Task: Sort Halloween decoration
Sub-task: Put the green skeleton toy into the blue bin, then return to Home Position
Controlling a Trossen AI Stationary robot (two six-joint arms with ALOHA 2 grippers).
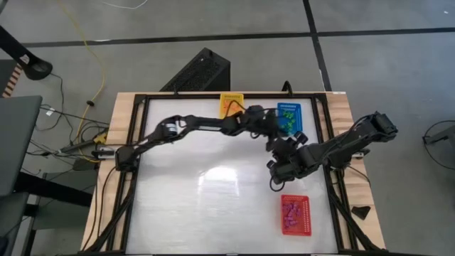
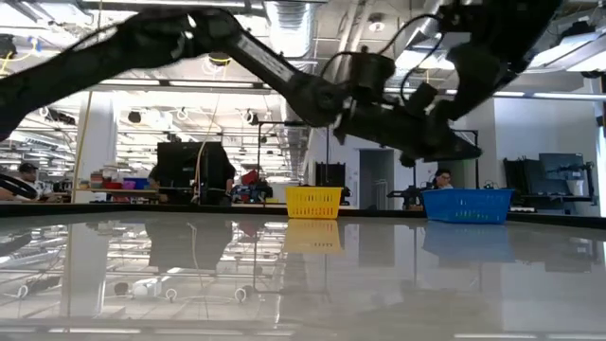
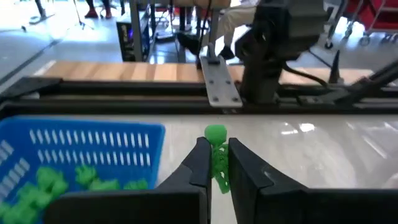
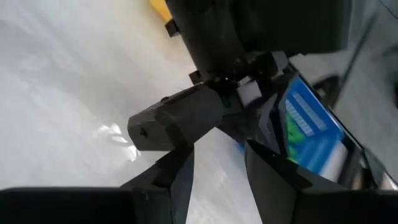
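A green trinket [image 3: 216,155] is pinched between the closed fingers of the left tool [image 3: 216,167], held just beside the blue basket [image 3: 93,144], where more green trinkets [image 3: 59,185] lie. The right tool [image 4: 217,180] is held close against the left arm, its fingers parted and nothing gripped. Purple trinkets [image 1: 292,212] are seen in the red basket [image 1: 296,215]; the yellow basket [image 1: 232,104] stands at the tabletop's [image 1: 213,206] far edge.

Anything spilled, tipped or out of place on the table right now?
Nothing stands out. The yellow basket, blue basket and red basket sit upright; the left gripper holds a green trinket beside the blue one.
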